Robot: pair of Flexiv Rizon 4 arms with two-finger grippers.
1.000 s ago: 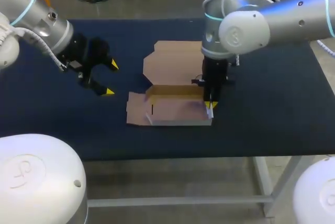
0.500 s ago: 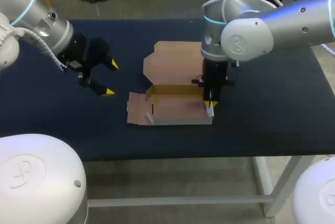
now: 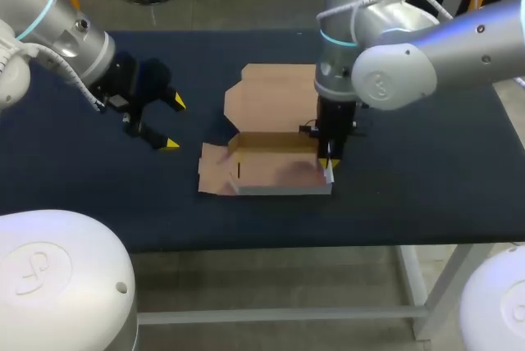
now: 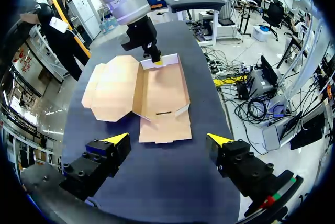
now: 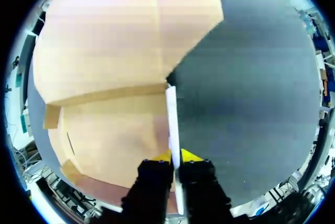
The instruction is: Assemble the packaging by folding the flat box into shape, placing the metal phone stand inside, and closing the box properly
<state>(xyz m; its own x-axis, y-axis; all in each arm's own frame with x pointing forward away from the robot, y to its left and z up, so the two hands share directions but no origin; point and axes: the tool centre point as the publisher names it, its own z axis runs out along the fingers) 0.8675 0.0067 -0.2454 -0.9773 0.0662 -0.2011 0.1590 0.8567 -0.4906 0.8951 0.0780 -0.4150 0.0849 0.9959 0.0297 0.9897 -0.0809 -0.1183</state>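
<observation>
The brown cardboard box (image 3: 275,172) lies half formed on the dark table, its lid (image 3: 271,97) spread flat behind it and a flap lying flat at its left end. My right gripper (image 3: 329,168) stands upright at the box's right end, shut on the thin white-edged side wall (image 5: 171,114). In the right wrist view both yellow tips pinch that wall, with the box floor (image 5: 115,130) beside them. My left gripper (image 3: 173,124) hangs open to the left of the box. The left wrist view has the box (image 4: 162,90) ahead of its spread fingers (image 4: 118,139). No phone stand is in sight.
Dark blue cloth covers the table (image 3: 426,162). Bare cloth surrounds the box on all sides, with the front edge close below the box.
The right arm's upper links have shifted slightly to the right while its gripper stays on the box's right wall. The left arm has not moved.
</observation>
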